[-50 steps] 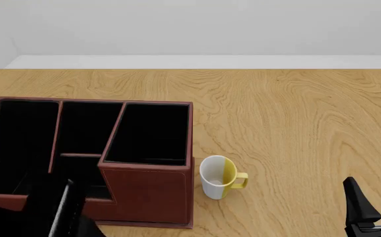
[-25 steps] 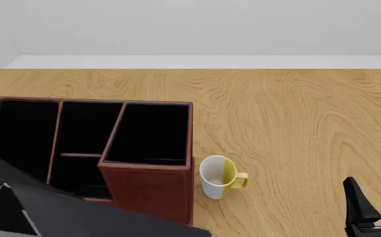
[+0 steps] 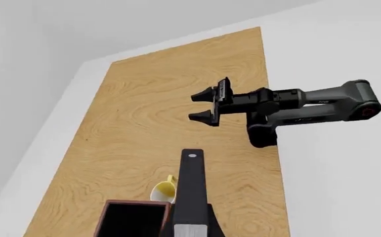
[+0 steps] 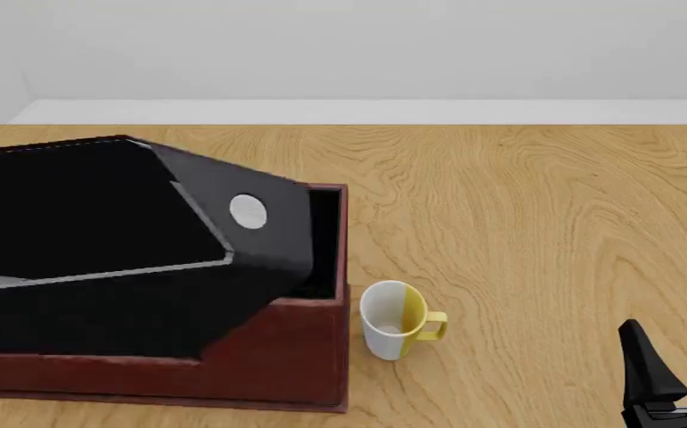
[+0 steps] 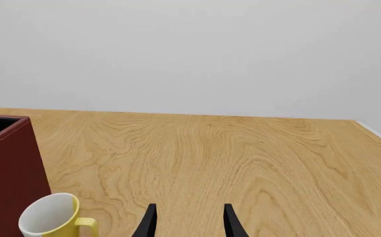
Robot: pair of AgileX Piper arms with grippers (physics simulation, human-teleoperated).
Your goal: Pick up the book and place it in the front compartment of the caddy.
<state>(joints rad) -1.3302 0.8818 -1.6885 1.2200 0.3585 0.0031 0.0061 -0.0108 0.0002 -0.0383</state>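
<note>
The book fills the left of the front view as a big black slab with a thin grey edge line, raised close to the camera over the caddy. It hides most of the caddy's compartments. In the left wrist view the book shows edge-on, with my left gripper shut on its lower end, high above a corner of the reddish-brown caddy. My right gripper stands open and empty at the table's near right, and its fingers also show in its own wrist view.
A white-and-yellow mug stands upright just right of the caddy, its handle turned to the right. It also shows in the right wrist view. Bare wooden table stretches to the right and back.
The book has risen from the lower left corner of the front view to in front of the caddy, now covering most of it. The right gripper has not moved.
</note>
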